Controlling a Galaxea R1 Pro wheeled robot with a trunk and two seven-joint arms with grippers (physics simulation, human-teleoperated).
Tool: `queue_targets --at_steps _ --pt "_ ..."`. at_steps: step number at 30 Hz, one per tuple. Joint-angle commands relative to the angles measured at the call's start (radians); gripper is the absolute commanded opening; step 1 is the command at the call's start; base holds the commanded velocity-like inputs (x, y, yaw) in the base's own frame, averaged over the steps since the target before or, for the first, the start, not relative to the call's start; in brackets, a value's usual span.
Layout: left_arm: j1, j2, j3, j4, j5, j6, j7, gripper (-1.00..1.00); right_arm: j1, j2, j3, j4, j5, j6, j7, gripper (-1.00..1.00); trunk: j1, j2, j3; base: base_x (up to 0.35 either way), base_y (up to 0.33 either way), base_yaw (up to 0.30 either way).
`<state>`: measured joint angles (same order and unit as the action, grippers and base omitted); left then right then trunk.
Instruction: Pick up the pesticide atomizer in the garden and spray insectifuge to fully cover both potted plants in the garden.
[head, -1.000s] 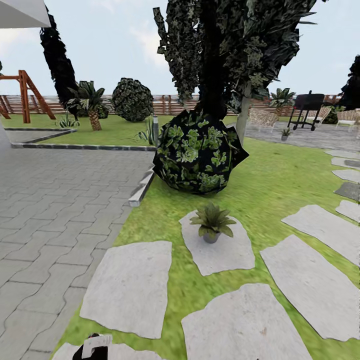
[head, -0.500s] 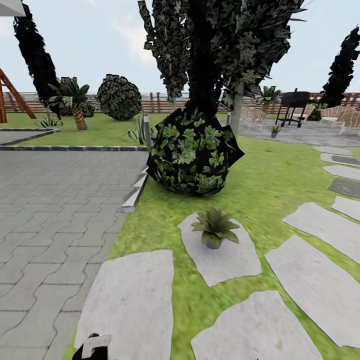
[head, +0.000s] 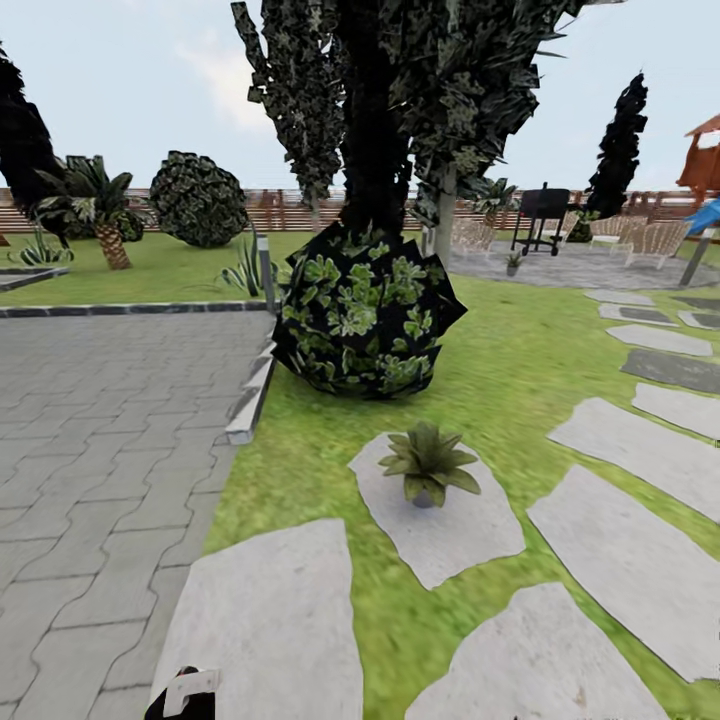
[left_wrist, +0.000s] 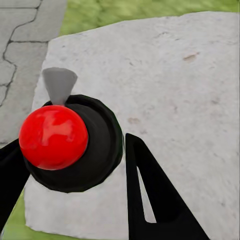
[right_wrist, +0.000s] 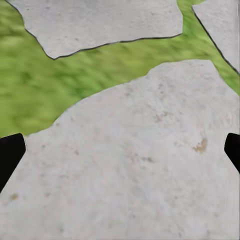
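Pesticide atomizer (left_wrist: 70, 142) sits clamped between the fingers of our left hand (left_wrist: 75, 175), its red top facing the wrist camera and its pale nozzle pointing over a stepping stone (left_wrist: 165, 85). From the head view that hand (head: 185, 695) shows low at the left edge, above the nearest paving stone.

Moving right, one potted plant (head: 428, 468) stands on a stone (head: 440, 530) just ahead of us, in front of the big dark shrub (head: 362, 310). A second potted plant (head: 512, 263) appears far off on the round patio (head: 580, 268), near the grill (head: 540, 215).

Further right, our right hand (right_wrist: 120, 150) hangs with its fingers spread wide apart over stone and grass, holding nothing.

We judge the risks to be these: spraying from too far away, so the mist falls on the stone rather than the leaves; the nozzle aimed off the rosette; or the bottle twisting in our grip on the drive to the distant pot.
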<state>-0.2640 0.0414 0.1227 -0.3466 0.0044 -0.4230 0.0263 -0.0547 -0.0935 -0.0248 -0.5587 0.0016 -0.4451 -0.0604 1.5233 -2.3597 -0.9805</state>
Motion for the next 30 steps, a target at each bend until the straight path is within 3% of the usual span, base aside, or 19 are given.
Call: queue_targets --at_steps 1,30 --pt "0.0 0.0 0.0 0.0 0.0 -0.003 0.001 -1.0 -0.001 0.0 0.0 0.0 0.0 -0.003 -0.003 1.0 0.0 0.0 -0.001 0.156 0.307 -0.262" --pt "-0.001 -0.001 0.0 0.001 0.0 -0.003 0.001 -1.0 -0.001 0.0 0.0 0.002 0.001 -0.003 -0.003 1.0 0.0 0.0 0.01 0.191 0.299 -0.262"
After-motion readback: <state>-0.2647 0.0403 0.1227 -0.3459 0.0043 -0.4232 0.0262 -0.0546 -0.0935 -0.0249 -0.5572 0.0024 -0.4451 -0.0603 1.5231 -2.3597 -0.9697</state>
